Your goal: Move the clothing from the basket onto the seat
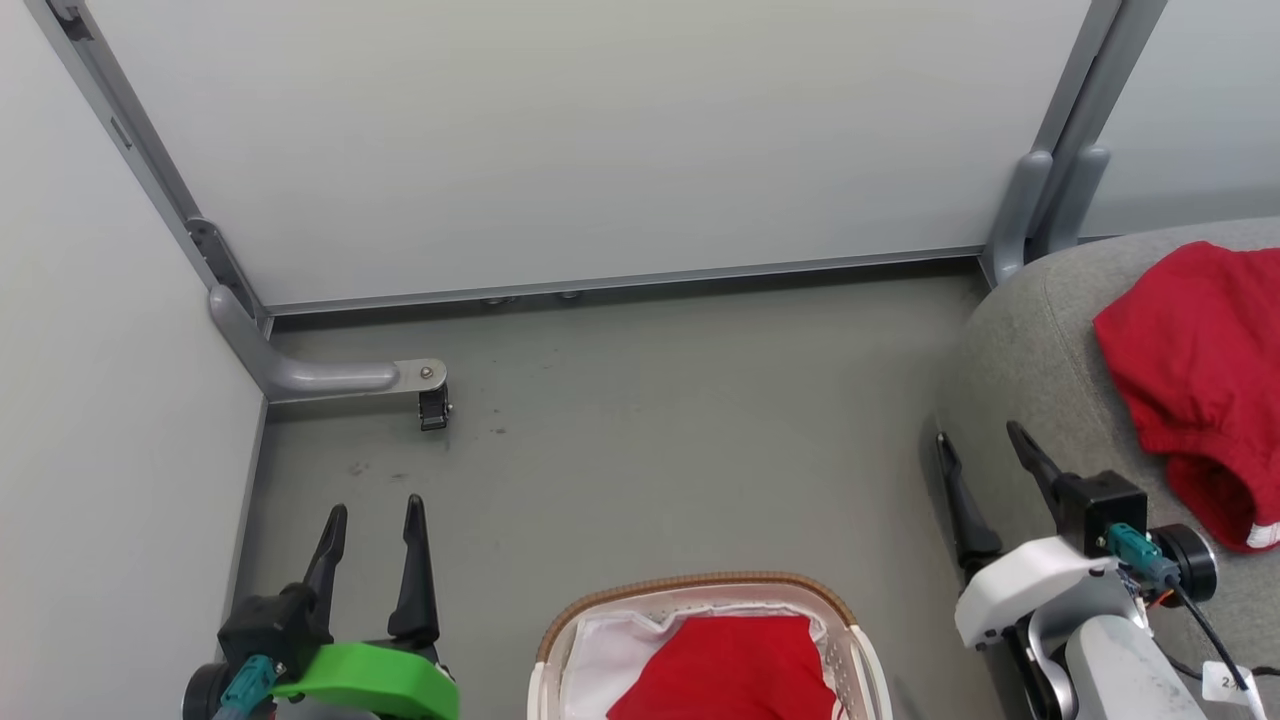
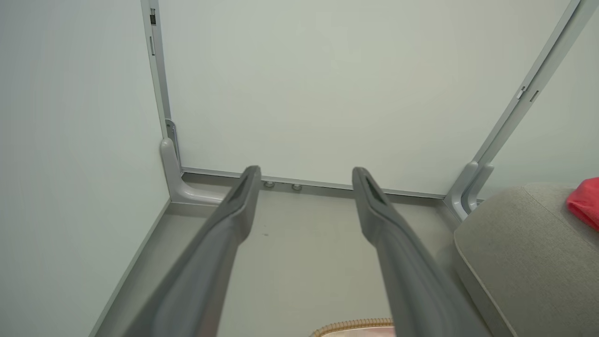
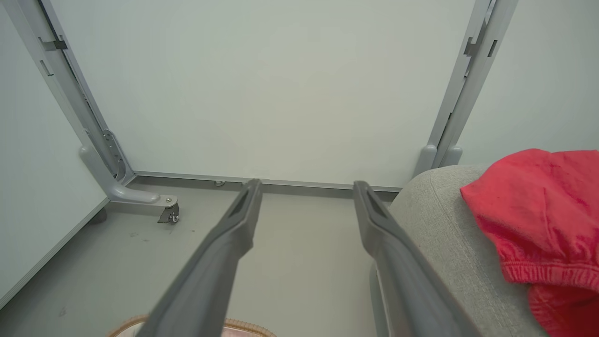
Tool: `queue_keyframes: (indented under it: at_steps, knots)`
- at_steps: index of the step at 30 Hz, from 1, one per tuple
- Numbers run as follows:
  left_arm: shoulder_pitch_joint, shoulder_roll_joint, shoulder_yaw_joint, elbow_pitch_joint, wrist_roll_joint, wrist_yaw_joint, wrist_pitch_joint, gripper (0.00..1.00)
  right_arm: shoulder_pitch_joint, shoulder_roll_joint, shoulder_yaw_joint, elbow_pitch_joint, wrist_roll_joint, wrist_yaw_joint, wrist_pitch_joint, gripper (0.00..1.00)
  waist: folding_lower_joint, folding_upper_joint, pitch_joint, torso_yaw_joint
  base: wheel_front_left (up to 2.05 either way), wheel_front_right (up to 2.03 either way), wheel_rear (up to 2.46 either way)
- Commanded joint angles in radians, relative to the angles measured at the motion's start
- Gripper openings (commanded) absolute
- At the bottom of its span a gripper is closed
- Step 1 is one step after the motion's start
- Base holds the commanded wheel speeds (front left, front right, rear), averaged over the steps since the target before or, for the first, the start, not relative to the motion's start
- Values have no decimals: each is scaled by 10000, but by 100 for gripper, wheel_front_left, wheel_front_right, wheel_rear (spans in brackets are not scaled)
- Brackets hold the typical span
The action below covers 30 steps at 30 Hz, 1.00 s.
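The white perforated basket (image 1: 860,655) with a tan rim stands on the floor at the bottom centre of the head view, and a piece of red clothing (image 1: 735,670) lies in it on the white lining. Another red garment (image 1: 1195,370) with a ribbed cuff rests on the grey seat (image 1: 1030,350) at the right, where the right wrist view also shows that garment (image 3: 538,210). My left gripper (image 1: 375,515) hangs open and empty left of the basket. Beside the seat's left edge my right gripper (image 1: 980,435) is open and empty too.
Pale partition walls close the space at the back and left. A grey metal frame foot with a small caster (image 1: 433,405) juts onto the floor at the left. Another frame post (image 1: 1040,215) stands behind the seat. Bare grey floor (image 1: 650,400) lies between the walls and the basket.
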Motion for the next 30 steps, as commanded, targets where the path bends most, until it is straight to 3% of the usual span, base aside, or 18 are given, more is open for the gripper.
queue_keyframes:
  at_steps: [1, 30]
  knots:
    - [177, 14, 1, -18, -93, 80, -9, 100, 188, -40, 35, -23, 62, -11, -18, 100, 0, 0, -30, -29, 0, 0, 0]
    - [187, 14, -72, 69, -112, 2, -9, 100, 228, -39, 260, 58, 141, -12, -18, 100, 0, 0, -79, -140, 0, 0, 0]
